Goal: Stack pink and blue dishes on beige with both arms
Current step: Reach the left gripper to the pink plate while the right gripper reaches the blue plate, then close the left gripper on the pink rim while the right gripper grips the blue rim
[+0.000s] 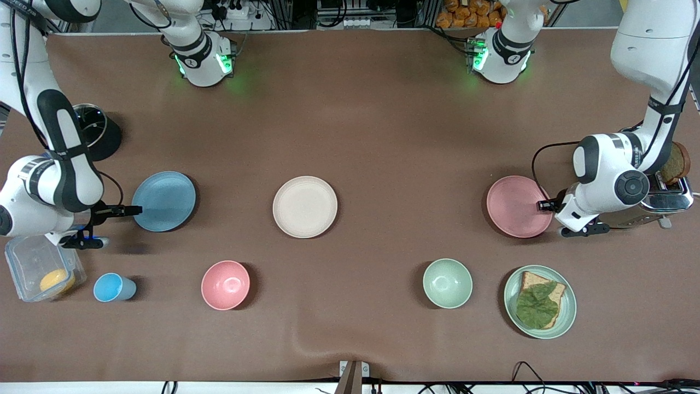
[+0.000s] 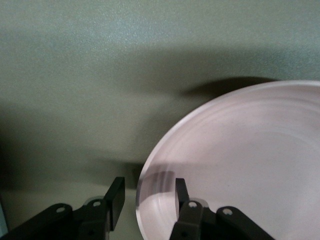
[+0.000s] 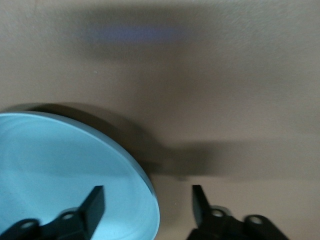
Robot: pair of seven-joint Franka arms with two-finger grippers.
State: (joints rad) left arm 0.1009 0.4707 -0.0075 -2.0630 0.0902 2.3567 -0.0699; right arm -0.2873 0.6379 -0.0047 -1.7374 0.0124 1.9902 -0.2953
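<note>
The beige plate (image 1: pixel 305 207) lies at the middle of the table. The light blue plate (image 1: pixel 164 201) lies toward the right arm's end, and the pink plate (image 1: pixel 517 206) toward the left arm's end. My right gripper (image 1: pixel 134 209) is low at the blue plate's outer rim. In the right wrist view the gripper (image 3: pixel 147 204) is open, its fingers astride the rim of the blue plate (image 3: pixel 60 170). My left gripper (image 1: pixel 542 206) is at the pink plate's outer rim. In the left wrist view it (image 2: pixel 148 197) is open, one finger over the pink plate (image 2: pixel 250 160) and one outside it.
Nearer the front camera stand a blue cup (image 1: pixel 112 288), a pink bowl (image 1: pixel 225 284), a green bowl (image 1: pixel 447 283) and a pale green plate with bread and a leaf (image 1: pixel 540 301). A clear container (image 1: pixel 41 271) sits by the right arm, a toaster (image 1: pixel 670 191) by the left arm.
</note>
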